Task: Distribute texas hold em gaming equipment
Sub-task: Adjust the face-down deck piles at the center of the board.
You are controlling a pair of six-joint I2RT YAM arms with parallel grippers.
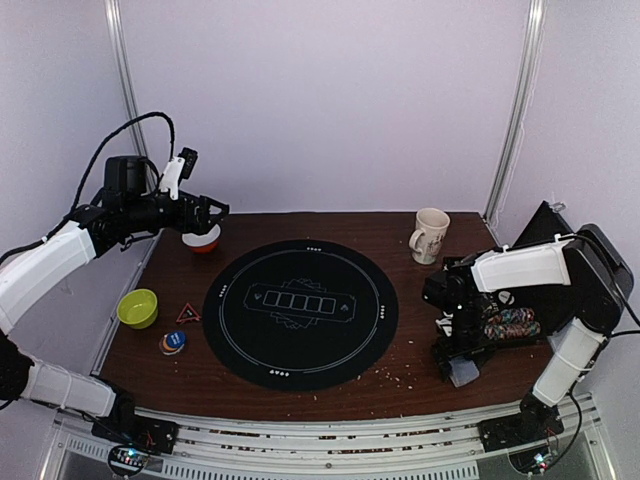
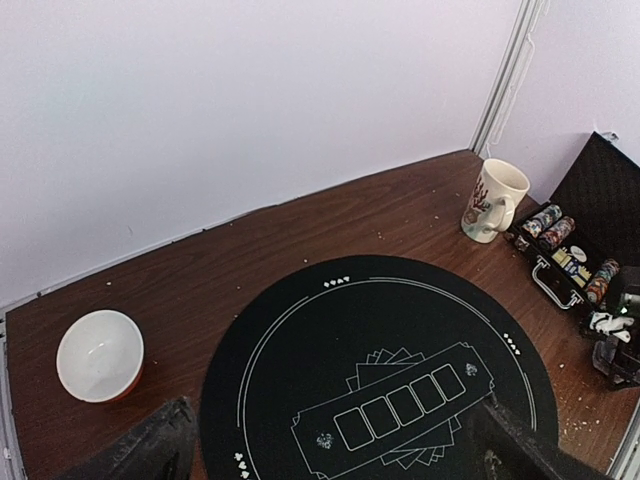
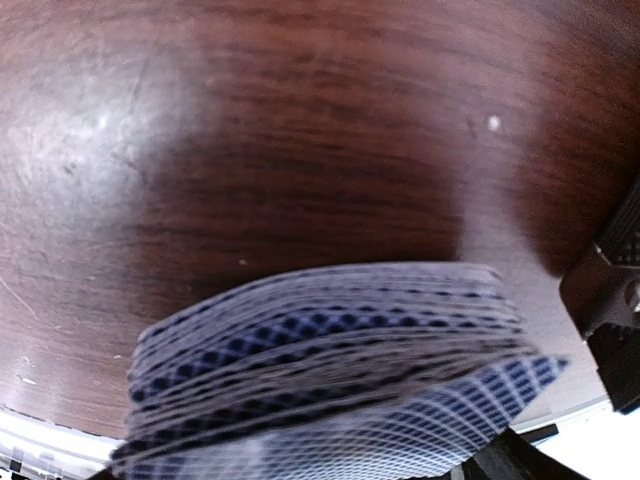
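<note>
A deck of playing cards with grey-blue backs [image 3: 330,370] fills the bottom of the right wrist view, its edges bowed, just above the brown table. My right gripper [image 1: 458,362] is shut on this deck [image 1: 463,374] near the table's front right. Striped poker chips [image 1: 510,323] lie in rows in an open black case beside it, also in the left wrist view [image 2: 570,252]. Orange, blue and clear discs [image 1: 172,342] sit stacked at the front left. My left gripper [image 1: 214,212] is open and empty, raised over the back left near the white-and-orange bowl [image 1: 203,238]; its fingers [image 2: 150,450] stand wide apart.
A round black mat [image 1: 300,312] with printed card outlines covers the table's middle. A mug [image 1: 430,235] stands at the back right. A green bowl [image 1: 138,308] and a red triangle piece [image 1: 188,313] are at the left. Crumbs dot the table front.
</note>
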